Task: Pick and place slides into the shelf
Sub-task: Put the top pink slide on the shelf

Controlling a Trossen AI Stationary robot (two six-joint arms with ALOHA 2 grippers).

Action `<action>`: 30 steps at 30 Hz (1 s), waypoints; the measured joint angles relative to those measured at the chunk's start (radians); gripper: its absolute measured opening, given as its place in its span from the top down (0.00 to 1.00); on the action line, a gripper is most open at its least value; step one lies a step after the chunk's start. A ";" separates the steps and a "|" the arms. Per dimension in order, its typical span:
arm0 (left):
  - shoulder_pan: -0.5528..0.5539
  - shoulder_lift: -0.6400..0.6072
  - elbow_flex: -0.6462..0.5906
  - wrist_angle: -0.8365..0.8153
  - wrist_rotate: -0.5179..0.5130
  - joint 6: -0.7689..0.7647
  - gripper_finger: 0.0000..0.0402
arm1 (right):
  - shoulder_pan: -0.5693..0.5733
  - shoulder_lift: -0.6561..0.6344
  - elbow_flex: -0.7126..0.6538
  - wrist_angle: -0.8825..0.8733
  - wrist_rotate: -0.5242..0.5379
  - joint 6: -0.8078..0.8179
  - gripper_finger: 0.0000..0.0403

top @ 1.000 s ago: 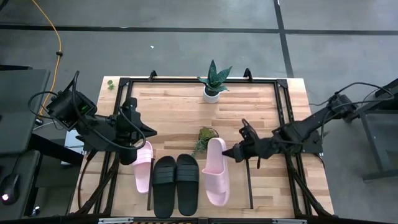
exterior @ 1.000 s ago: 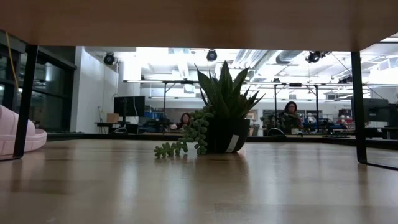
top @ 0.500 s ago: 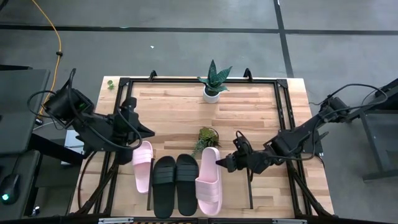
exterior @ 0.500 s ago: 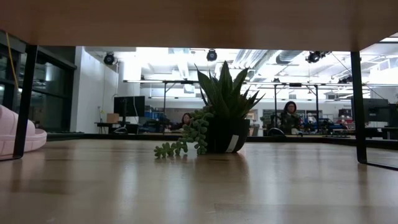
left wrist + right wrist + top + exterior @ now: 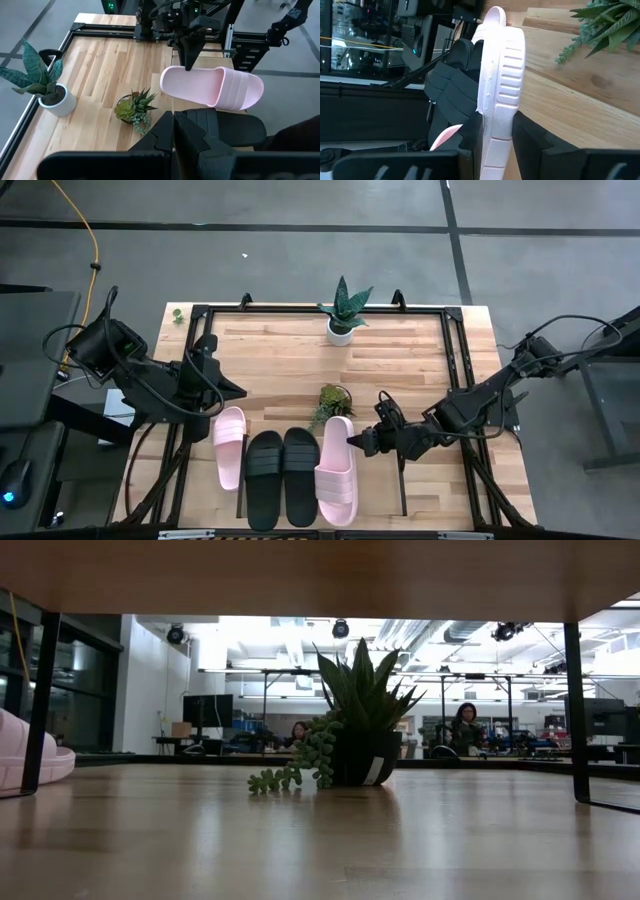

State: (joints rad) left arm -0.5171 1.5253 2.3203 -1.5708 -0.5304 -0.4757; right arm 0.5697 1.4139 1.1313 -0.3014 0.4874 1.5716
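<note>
Right gripper [image 5: 356,440] clamps pink slide [image 5: 337,472] at heel edge — beside black slides [image 5: 283,475]; left gripper [image 5: 174,131] closed, idle.

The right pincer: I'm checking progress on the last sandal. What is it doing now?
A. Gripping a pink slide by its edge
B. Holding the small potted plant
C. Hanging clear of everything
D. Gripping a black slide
A: in the right wrist view the right pincer has its fingers on either side of the pink slide, and the high view shows it at that slide's edge.
</note>
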 joint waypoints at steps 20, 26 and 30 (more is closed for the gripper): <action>0.000 0.000 0.000 0.000 0.048 0.000 0.99 | -0.047 0.000 0.000 -0.036 -0.098 -0.001 0.73; 0.000 0.000 0.000 0.000 0.109 0.001 0.99 | -0.046 0.001 0.000 -0.061 -0.124 0.003 0.73; 0.000 0.000 0.000 0.000 0.115 0.001 0.99 | -0.047 0.001 0.000 -0.076 -0.147 0.010 0.73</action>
State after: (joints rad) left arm -0.5171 1.5250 2.3203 -1.5707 -0.4158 -0.4744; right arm 0.5232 1.4151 1.1309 -0.3771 0.3400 1.5814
